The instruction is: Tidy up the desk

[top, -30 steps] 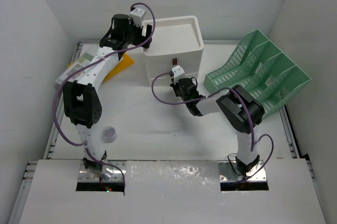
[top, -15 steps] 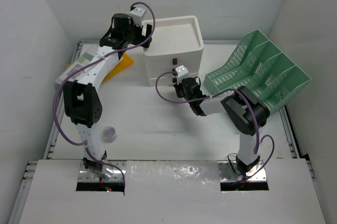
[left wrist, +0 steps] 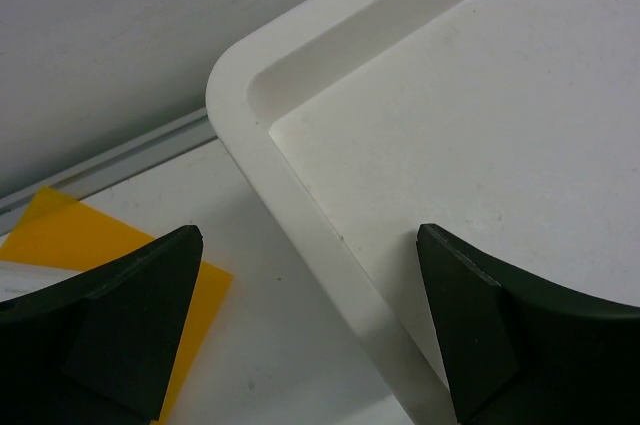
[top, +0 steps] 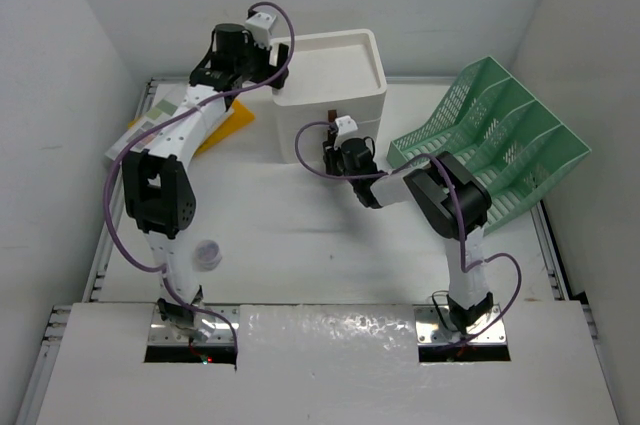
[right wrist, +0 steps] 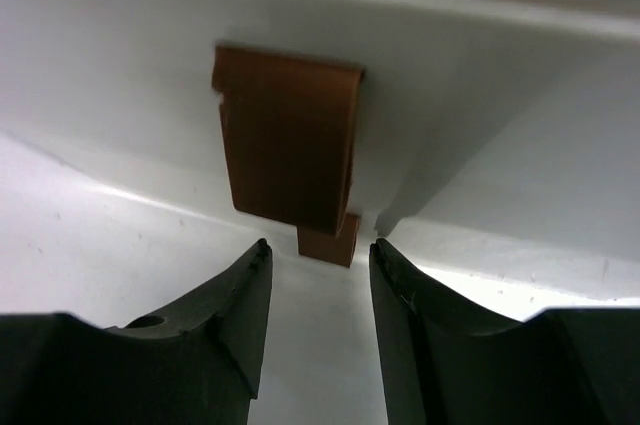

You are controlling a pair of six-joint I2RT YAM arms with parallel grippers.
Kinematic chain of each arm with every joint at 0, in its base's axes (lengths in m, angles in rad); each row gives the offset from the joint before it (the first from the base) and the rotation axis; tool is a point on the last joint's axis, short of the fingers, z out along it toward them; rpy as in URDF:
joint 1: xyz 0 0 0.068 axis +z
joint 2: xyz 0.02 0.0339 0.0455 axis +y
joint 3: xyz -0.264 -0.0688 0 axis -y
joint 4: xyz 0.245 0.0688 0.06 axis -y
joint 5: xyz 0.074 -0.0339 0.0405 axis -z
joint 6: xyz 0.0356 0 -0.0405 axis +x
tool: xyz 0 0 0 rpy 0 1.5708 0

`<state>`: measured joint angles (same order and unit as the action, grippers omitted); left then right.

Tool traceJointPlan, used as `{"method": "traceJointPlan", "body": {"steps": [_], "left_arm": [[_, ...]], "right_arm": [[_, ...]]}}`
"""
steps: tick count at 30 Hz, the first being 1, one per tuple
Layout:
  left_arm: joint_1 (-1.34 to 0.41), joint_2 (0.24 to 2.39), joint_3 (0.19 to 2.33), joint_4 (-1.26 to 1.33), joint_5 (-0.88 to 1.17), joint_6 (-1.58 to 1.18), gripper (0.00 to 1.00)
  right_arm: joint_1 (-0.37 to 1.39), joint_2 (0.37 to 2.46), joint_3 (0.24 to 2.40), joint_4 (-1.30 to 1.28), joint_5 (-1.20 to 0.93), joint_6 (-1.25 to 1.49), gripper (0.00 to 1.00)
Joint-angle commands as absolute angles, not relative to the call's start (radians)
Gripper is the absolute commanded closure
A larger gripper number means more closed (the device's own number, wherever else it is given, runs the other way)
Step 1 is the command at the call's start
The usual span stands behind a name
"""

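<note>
The tidying looks like it has only just begun. Everything rests on the desk [top: 300,235], a big flat white table top with silver rails on its edges, which fills the floor of the top view. On its far left side some loose papers [top: 150,120] lie crooked with a yellow sheet [top: 238,120] poking out. A small round see-through cap [top: 208,254] sits alone on the near left. None of these looks put away yet. The white plastic box of drawers [top: 330,75] stands at the far middle. The green mesh file rack [top: 500,135] sits on the right with nothing I can see in it. The right gripper [right wrist: 320,253] points at the front of the drawers, its two fingers a little apart. The small brown pull tab [right wrist: 288,145] is just past the tips and is not pinched. I think the gripper is about to grab that tab and pull a drawer open. The left gripper [left wrist: 310,245] hangs over the far left corner of the drawer box, fingers wide apart and holding nothing. I cannot see what is inside the drawers. The left arm hides part of the papers, so I cannot count them. The cap is too small to say what it really is.
</note>
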<state>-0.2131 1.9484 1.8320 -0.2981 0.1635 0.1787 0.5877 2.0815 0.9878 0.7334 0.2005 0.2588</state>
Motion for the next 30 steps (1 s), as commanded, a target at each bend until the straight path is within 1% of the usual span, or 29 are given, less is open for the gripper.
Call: {"method": "traceJointPlan", "body": {"steps": [1, 7, 10, 13, 14, 16, 17, 21, 30], "left_arm": [[-0.193, 2.000, 1.844, -0.391, 0.167, 0.202, 0.13], [-0.193, 2.017, 1.842, -0.391, 0.176, 0.199, 0.13], [-0.192, 2.020, 1.844, -0.391, 0.175, 0.202, 0.13], [-0.189, 2.022, 1.845, -0.391, 0.172, 0.202, 0.13], [-0.189, 2.023, 1.847, -0.391, 0.170, 0.201, 0.13], [-0.189, 2.025, 1.847, -0.391, 0.170, 0.201, 0.13], [-0.189, 2.028, 1.847, -0.391, 0.172, 0.201, 0.13], [-0.186, 2.037, 1.855, -0.394, 0.170, 0.201, 0.12], [-0.179, 2.040, 1.847, -0.391, 0.175, 0.210, 0.12]], "right_arm": [[0.588, 2.083, 1.002, 0.885, 0.239, 0.311, 0.57], [0.588, 2.105, 0.991, 1.017, 0.314, 0.307, 0.61], [0.589, 2.115, 1.017, 1.006, 0.330, 0.301, 0.64], [0.591, 2.131, 1.025, 1.011, 0.365, 0.310, 0.71], [0.591, 2.132, 1.022, 1.023, 0.374, 0.310, 0.78], [0.591, 2.131, 1.008, 1.048, 0.396, 0.301, 0.84], [0.591, 2.131, 1.006, 1.051, 0.400, 0.295, 0.90], [0.591, 2.137, 1.005, 1.069, 0.381, 0.276, 0.99], [0.589, 2.129, 0.962, 1.160, 0.265, 0.196, 1.00]]}}
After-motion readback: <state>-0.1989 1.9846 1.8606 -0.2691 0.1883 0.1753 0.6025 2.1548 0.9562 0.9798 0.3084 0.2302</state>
